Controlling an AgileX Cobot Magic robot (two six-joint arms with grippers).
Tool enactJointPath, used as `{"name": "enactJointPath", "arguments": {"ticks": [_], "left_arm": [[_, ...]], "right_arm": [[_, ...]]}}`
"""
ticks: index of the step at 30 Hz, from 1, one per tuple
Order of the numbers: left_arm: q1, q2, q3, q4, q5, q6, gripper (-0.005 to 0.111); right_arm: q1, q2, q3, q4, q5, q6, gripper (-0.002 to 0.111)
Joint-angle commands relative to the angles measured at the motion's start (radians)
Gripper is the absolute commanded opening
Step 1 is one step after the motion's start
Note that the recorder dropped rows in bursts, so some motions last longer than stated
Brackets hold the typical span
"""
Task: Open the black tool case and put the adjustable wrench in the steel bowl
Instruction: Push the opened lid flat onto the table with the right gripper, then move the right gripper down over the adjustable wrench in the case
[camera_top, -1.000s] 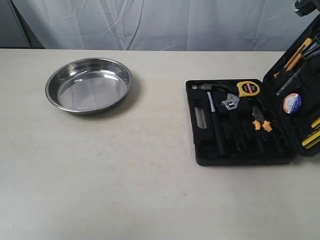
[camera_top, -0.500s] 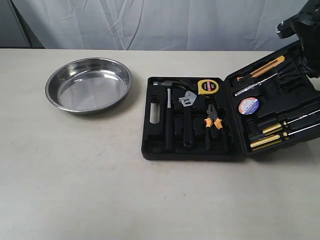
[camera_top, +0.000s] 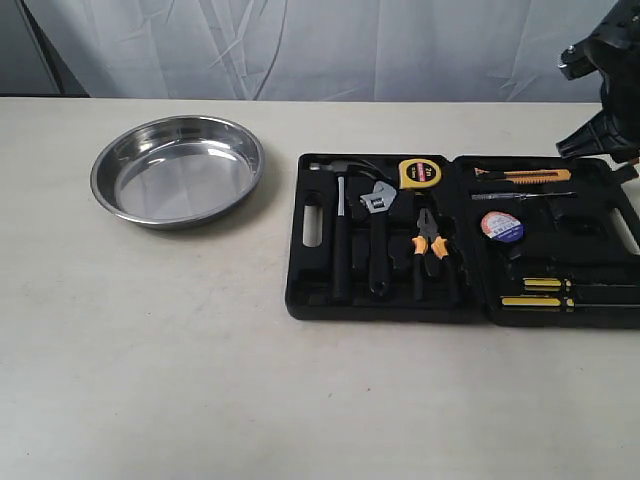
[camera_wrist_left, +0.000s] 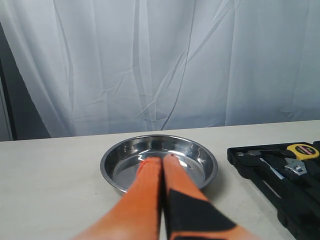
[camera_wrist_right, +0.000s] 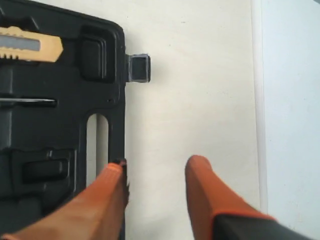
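The near part of the pale table (camera_top: 200, 380) is seen bare. On it, to the right, the black tool case (camera_top: 310, 300) is laid open and flat, both halves facing up.

At the near edge of its right half, two screwdrivers (camera_top: 535, 300) with yellow-and-black handles are stored side by side. In the left half, orange-handled pliers (camera_top: 428, 240) are seated. The adjustable wrench (camera_top: 377, 235) is held in its own recess between these pliers and a black-handled hammer (camera_top: 341, 250), with its silver head towards the far side.

Further back, a round roll with a blue-and-white label (camera_top: 501, 227) is found, perhaps insulating tape. Its writing is too small to be read. Behind it a yellow tape measure (camera_top: 420, 173) and a yellow utility knife (camera_top: 525, 175) are placed. The print on the tape measure cannot be read either.

The steel bowl (camera_top: 180, 180) is set well apart, to the left of the case.

The right gripper (camera_wrist_right: 155, 167) is spread, with nothing between its orange fingers. They are well above the level of the case. The left gripper (camera_wrist_left: 161, 160) is pressed together, pointed towards the bowl.

A white curtain (camera_top: 300, 50) is hung behind the table.
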Motion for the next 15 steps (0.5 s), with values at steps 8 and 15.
{"name": "enactJointPath", "arguments": {"ticks": [8,15], "left_arm": [[-0.007,-0.005,0.004,0.006,0.000,-0.001,0.000],[-0.007,-0.005,0.004,0.006,0.000,-0.001,0.000]], "right_arm": [[0.053,-0.071,-0.001,0.396,-0.104,-0.119,0.044],[0.268,-0.013,-0.008,0.646,-0.231,-0.226,0.044]]}}
